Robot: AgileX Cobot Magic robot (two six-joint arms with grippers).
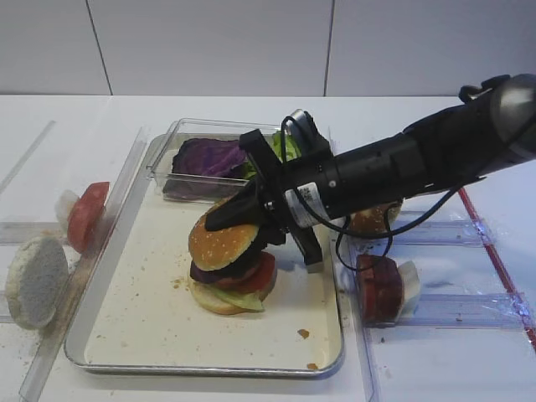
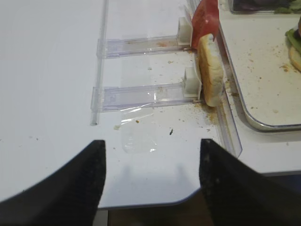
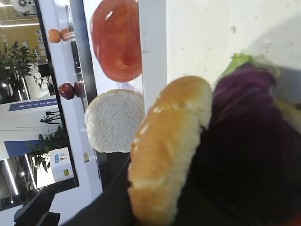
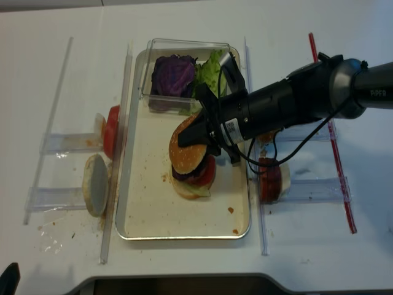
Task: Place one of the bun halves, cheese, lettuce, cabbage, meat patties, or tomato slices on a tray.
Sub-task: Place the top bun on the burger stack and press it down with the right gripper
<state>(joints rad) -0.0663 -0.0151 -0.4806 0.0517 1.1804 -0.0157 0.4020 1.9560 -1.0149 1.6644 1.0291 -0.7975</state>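
The right gripper is clamping the sesame bun top by its rim and holding it tilted directly over the burger stack mid-tray, so release lies straight below, while the left gripper is idling open, well apart.

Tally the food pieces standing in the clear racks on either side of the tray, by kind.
Bun halves: 2, the pale bun half on the left and the brown bun on the right, partly hidden
Tomato slice: 1, on the left
Meat patty: 1, on the right
Total: 4
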